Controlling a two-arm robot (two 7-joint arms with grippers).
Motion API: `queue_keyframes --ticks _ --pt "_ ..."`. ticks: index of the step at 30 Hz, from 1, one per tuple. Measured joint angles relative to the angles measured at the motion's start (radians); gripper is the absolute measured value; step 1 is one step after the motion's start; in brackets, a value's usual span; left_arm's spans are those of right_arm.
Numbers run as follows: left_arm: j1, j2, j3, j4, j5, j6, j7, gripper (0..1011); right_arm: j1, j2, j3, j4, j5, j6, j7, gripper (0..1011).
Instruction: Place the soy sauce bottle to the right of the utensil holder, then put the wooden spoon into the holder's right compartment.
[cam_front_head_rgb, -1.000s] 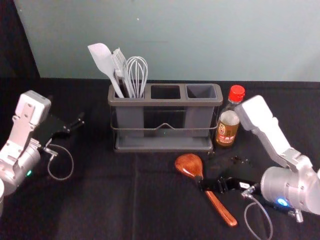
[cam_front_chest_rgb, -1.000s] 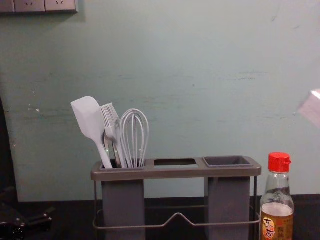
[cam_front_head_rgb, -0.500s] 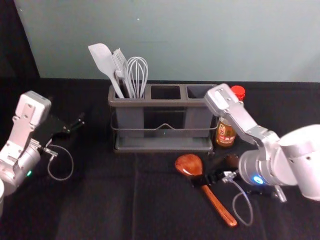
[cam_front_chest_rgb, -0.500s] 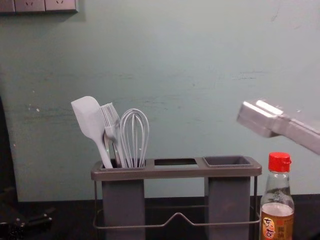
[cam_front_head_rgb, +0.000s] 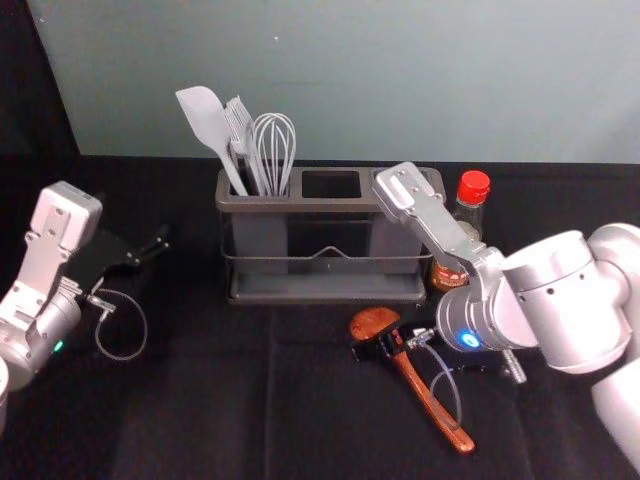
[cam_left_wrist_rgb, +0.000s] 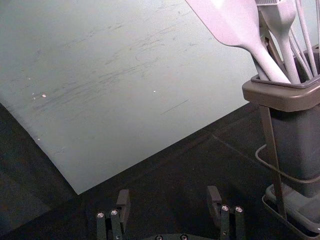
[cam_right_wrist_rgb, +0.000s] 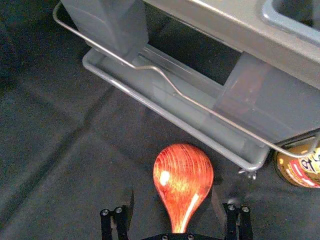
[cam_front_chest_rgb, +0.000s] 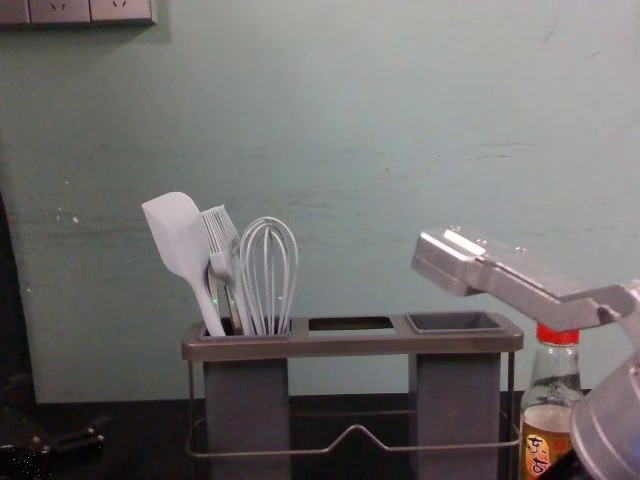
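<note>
The soy sauce bottle (cam_front_head_rgb: 473, 187) stood right of the utensil holder (cam_front_head_rgb: 325, 205), that part done. The wooden spoon (cam_front_head_rgb: 435, 405) lay nearer, not yet binned; the right pincer (cam_right_wrist_rgb: 173, 194) straddled it, apart. The left pincer (cam_left_wrist_rgb: 168, 193) idled at left, apart.

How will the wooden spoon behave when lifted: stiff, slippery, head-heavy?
Probably stiff and light: the spoon shows wood grain and has a slim, straight handle. Likely a bit slippery, since glossy highlights on the bowl suggest a smooth finish. May swing bowl-down if gripped far along the handle, as the bowl is much wider.
</note>
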Motion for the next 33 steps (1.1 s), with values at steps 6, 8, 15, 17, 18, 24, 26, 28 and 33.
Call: queue_keyframes --ticks 6,8,15,17,18,24,26,28,33 --pt "0.000 0.000 0.000 0.000 0.000 0.000 0.000 1005 -0.004 -0.039 0.004 0.032 -0.024 -0.014 -0.022 1003" --pt "0.000 0.000 0.000 0.000 0.000 0.000 0.000 1005 -0.013 -0.054 0.010 0.038 -0.036 -0.023 -0.037 1003" --pt "0.000 0.000 0.000 0.000 0.000 0.000 0.000 1005 -0.032 -0.096 0.024 0.060 -0.067 -0.038 -0.072 1003" --pt "0.000 0.000 0.000 0.000 0.000 0.000 0.000 1005 -0.038 -0.111 0.028 0.064 -0.081 -0.039 -0.091 1003" --pt "0.000 0.000 0.000 0.000 0.000 0.000 0.000 1005 -0.038 -0.111 0.028 0.064 -0.081 -0.039 -0.091 1003" --pt "0.000 0.000 0.000 0.000 0.000 0.000 0.000 1005 -0.051 -0.137 0.046 0.075 -0.101 -0.051 -0.108 1003" --pt "0.000 0.000 0.000 0.000 0.000 0.000 0.000 1005 -0.051 -0.143 0.049 0.082 -0.106 -0.053 -0.107 1003" --pt "0.000 0.000 0.000 0.000 0.000 0.000 0.000 1005 -0.050 -0.145 0.050 0.086 -0.108 -0.054 -0.107 1003" --pt "0.000 0.000 0.000 0.000 0.000 0.000 0.000 1005 -0.046 -0.152 0.056 0.099 -0.116 -0.058 -0.098 1003"
